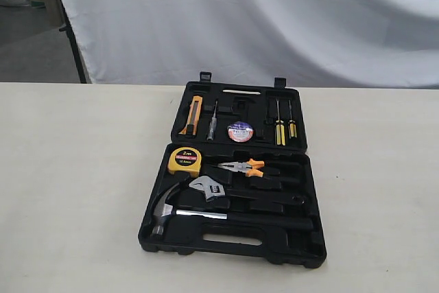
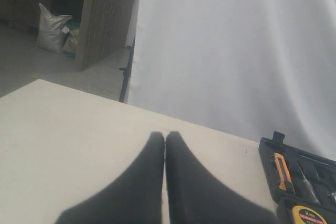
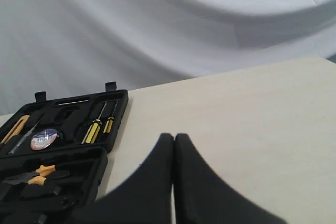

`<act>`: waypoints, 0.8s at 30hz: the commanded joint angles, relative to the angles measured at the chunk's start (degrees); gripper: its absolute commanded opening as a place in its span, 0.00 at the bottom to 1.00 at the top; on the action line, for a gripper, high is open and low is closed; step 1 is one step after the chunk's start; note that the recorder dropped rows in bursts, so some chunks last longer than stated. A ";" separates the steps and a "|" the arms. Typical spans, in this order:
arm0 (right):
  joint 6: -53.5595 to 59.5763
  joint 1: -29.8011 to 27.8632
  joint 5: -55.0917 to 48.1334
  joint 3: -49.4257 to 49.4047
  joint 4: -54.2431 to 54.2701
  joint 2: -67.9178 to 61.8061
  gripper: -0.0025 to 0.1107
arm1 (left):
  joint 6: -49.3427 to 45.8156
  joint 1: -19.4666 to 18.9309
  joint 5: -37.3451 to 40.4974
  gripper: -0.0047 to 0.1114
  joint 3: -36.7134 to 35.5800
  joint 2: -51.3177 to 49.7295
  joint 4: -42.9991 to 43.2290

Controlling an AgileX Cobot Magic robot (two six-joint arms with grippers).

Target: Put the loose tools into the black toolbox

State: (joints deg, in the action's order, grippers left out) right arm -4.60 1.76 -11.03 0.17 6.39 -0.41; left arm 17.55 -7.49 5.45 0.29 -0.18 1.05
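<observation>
Toolbox: the black toolbox (image 1: pixel 295 245) lies open and flat on the table (image 1: pixel 68 169), with both halves facing up.
Hammer: the hammer (image 1: pixel 226 216) lies in the near half, its head to the left of the outside view.
Wrench: the wrench (image 1: pixel 219 192) lies just behind the hammer, slanted, with its shiny jaw close to the hammer head.
Tape roll: the tape roll (image 1: pixel 240 132) sits in the far half, in the middle.
Other things: a yellow tape measure (image 1: pixel 185 161) and orange pliers (image 1: pixel 243 167) are in the near half. A knife (image 1: pixel 193 116) and two screwdrivers (image 1: pixel 285 130) are in the far half.
Left gripper: the left gripper (image 2: pixel 165 136) has its fingers pressed together with nothing between them. It is over bare table, off to the side of the box.
Right gripper: the right gripper (image 3: pixel 174 137) is the same - fingers pressed together, holding nothing, off to the other side of the box.
How far along: I see no loose tool on the table, so the job looks about done.
What could go wrong: the wrench may not be down in its own slot, because it lies slanted. I cannot tell for sure. If it sticks up, the box may not close, or the wrench may slide out when the box is moved.
Another worry: a gripper coming back in could bump the box edge and shake the tools out.
Writing: the tape measure says "2m". The red strip under that is too small to read.
Tape roll label: it has a round label - I cannot read it.
</observation>
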 commanded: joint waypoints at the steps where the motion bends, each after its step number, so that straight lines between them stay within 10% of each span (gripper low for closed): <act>1: 0.82 -0.32 -0.44 -0.17 -0.46 0.41 0.02 | 0.27 -1.45 -0.41 0.05 0.15 0.18 0.25; 24: -0.08 -0.32 -0.44 -0.17 -0.46 0.41 0.02 | 0.27 -1.45 -0.41 0.05 0.15 0.18 0.25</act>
State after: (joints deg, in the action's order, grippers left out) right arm -4.50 1.76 -11.15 0.17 6.39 -0.41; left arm 17.55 -7.49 5.45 0.29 -0.18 1.05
